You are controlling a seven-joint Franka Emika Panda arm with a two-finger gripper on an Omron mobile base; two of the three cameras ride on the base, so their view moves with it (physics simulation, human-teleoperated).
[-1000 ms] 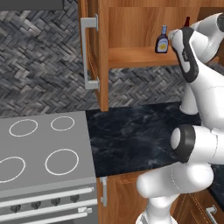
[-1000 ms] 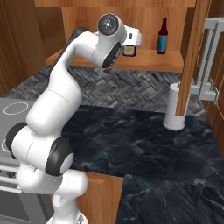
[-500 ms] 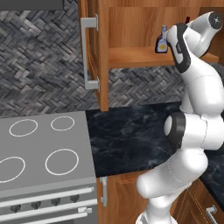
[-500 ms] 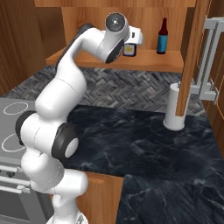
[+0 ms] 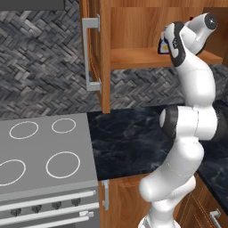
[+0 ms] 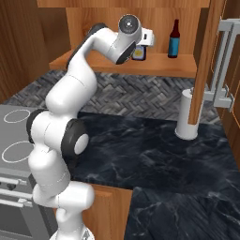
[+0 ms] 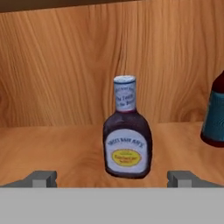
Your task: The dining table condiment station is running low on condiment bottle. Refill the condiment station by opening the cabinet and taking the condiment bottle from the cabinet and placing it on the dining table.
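Arm pushed a little further into open cabinet (image 5: 129, 31) over last second, gripper (image 7: 113, 178) now squared on condiment bottle (image 7: 127, 135), jaws wide apart, nothing held. Grab looks next.

arm straightened up, pincer (image 7: 112, 177) pushed further into cabinet (image 5: 133, 26) toward sauce bottle (image 7: 127, 133) (jaws wide, nothing gripped)

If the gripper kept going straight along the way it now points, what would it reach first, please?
Most likely the condiment bottle, upright on the cabinet shelf and centred ahead of the open gripper. Its fingertips stand wide on either side. How far away the bottle is remains unclear.
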